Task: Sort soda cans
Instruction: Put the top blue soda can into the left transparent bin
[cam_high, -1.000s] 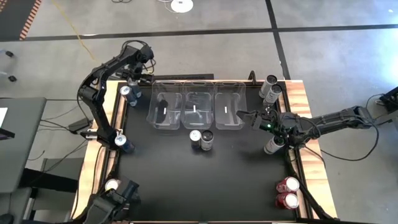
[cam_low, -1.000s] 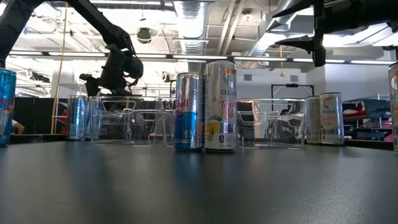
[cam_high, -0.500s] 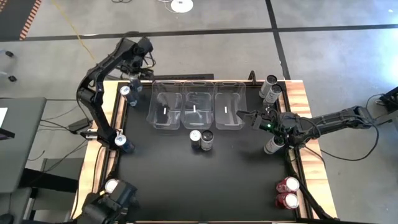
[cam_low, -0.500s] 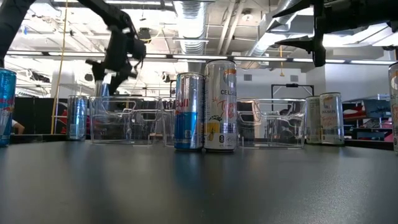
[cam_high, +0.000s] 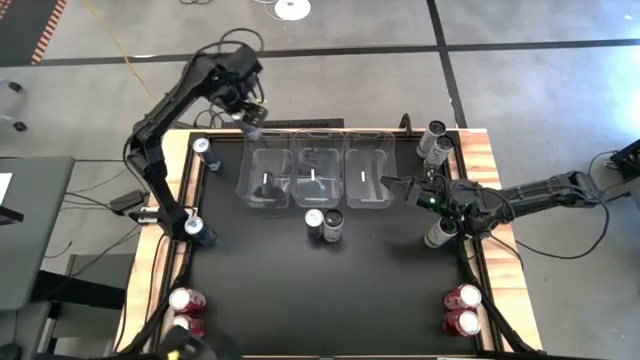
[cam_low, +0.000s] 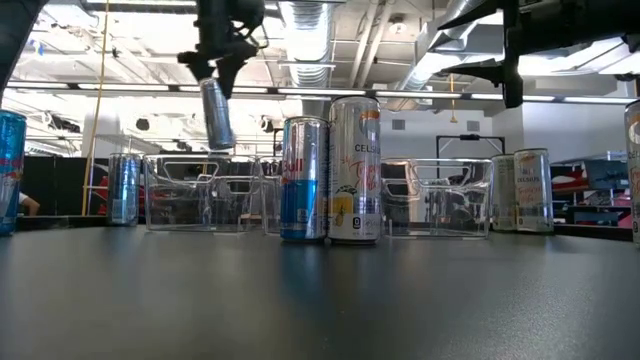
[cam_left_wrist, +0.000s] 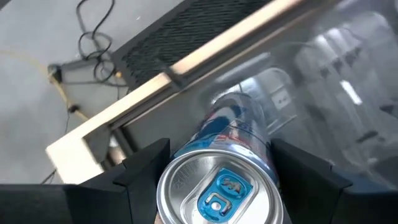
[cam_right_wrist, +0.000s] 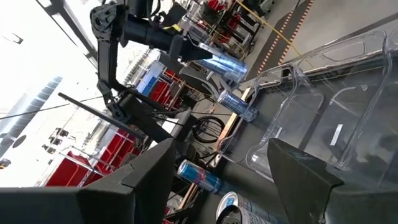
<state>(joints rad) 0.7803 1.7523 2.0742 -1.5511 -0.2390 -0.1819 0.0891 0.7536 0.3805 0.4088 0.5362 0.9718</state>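
My left gripper (cam_high: 247, 106) hangs high over the far edge of the left clear bin (cam_high: 264, 176), shut on a blue-silver soda can (cam_low: 215, 112). My right gripper (cam_high: 392, 188) waits open and level above the right bin (cam_high: 368, 178), nothing between its fingers. Another blue-silver can (cam_high: 203, 149) stands at the table's far left edge and one (cam_high: 195, 228) at the left edge. A blue-silver can (cam_low: 304, 180) and a white can (cam_low: 354, 170) stand upright side by side in the middle. Red cans stand in the near left (cam_high: 186, 300) and near right (cam_high: 463, 298) corners. My left gripper pinches the can's side wall just below its silver top (cam_left_wrist: 186, 155) between its two fingers, one on each side. The fingers come from above, slanting down. The can hangs below them, tilted, lifted clear of table and bin.
Three clear bins stand in a row at the far middle, the centre one (cam_high: 317, 176) between the other two. Pale cans stand at the far right corner (cam_high: 435, 142) and the right edge (cam_high: 438, 233). The dark table (cam_high: 320, 290) has a raised wooden rim.
My left gripper has risen from the table's far left edge and gone toward the right, over the left bin's far edge, turning as it went. The blue-silver can has come up with it, lifted clear and now tilted.
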